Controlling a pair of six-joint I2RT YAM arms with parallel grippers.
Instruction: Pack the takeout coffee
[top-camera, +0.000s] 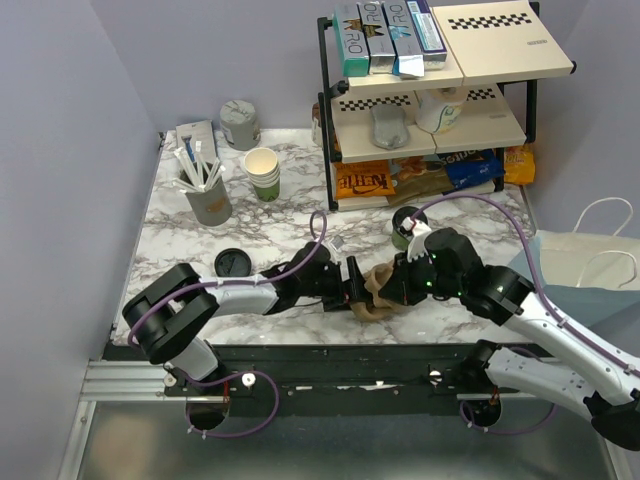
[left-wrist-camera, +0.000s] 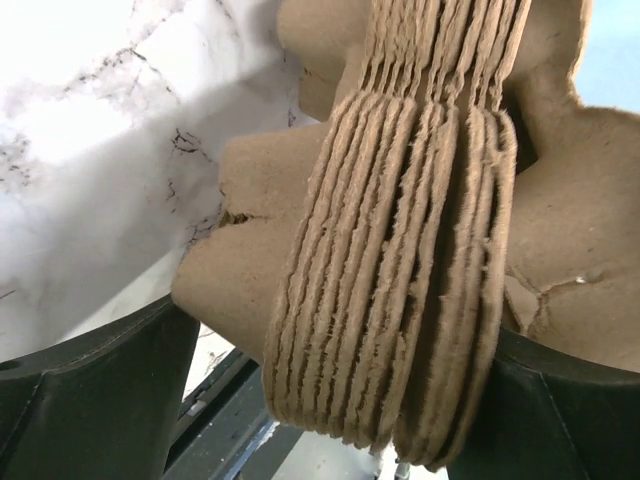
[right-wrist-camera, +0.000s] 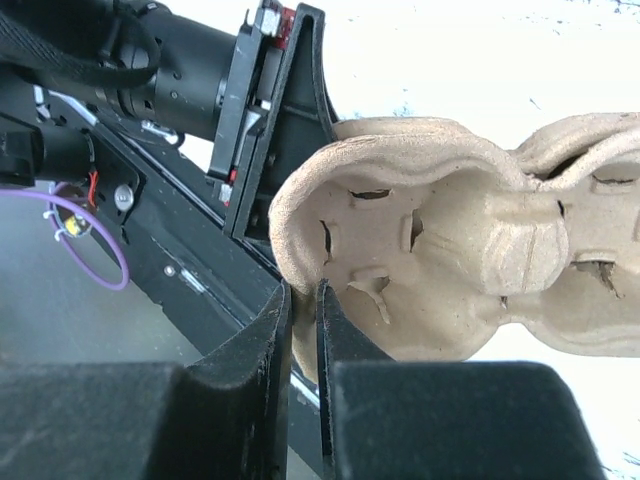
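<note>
The takeout coffee (top-camera: 404, 224), a green cup with a black lid, stands just behind my right arm, partly hidden by it. A stack of brown pulp cup carriers (top-camera: 372, 296) sits between both grippers at the table's near edge. My left gripper (top-camera: 352, 290) spans the stack (left-wrist-camera: 400, 250) with its jaws wide and a finger against each side (left-wrist-camera: 345, 390). My right gripper (top-camera: 390, 290) is shut on the rim of one carrier (right-wrist-camera: 440, 250), pinching it between narrow jaws (right-wrist-camera: 303, 300).
A loose black lid (top-camera: 231, 263) lies at front left. Lidless cups (top-camera: 263, 172), a grey holder of stirrers (top-camera: 208, 200) and a grey canister (top-camera: 240, 125) stand at back left. A shelf rack (top-camera: 430, 100) is at the back. A light blue paper bag (top-camera: 585, 265) stands right.
</note>
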